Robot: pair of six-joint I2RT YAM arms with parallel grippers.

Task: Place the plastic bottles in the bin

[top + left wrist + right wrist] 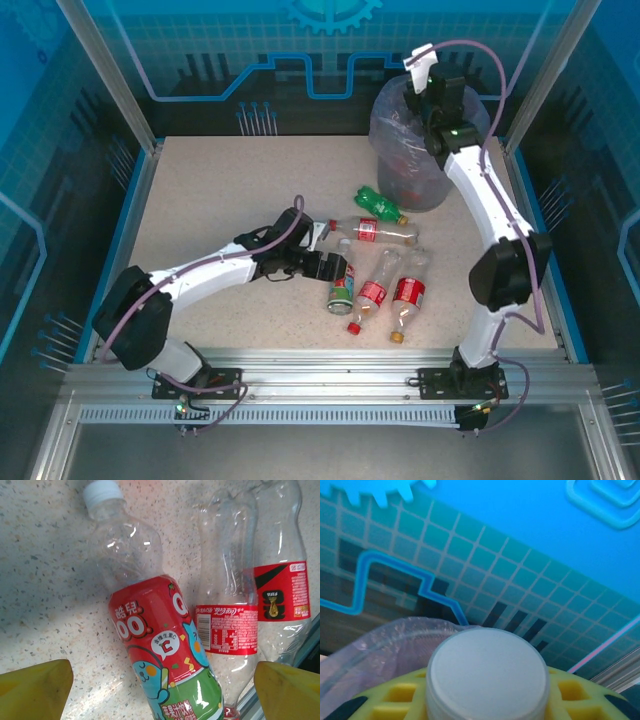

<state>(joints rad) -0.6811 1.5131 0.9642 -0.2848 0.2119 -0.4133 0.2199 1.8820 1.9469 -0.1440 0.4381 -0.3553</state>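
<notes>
Right wrist view, right hand (487,705) clamped on white-capped bottle (487,667), body hidden, left hand (160,690) out of view

Your left arm (200,270) stretches low from the near-left corner toward the middle of the surface. Your left hand (340,270) points down, fingers (35,690) spread wide. Your right arm (485,195) rises from the near-right corner, bends by the right edge and reaches the far-right corner. Your right hand (425,72) is raised, clamped on a white-capped bottle (487,675).

Five plastic bottles (375,232) lie on the table (220,180): one green bottle (380,205) and four with red labels. One bin (395,130), two arms (490,200).
</notes>
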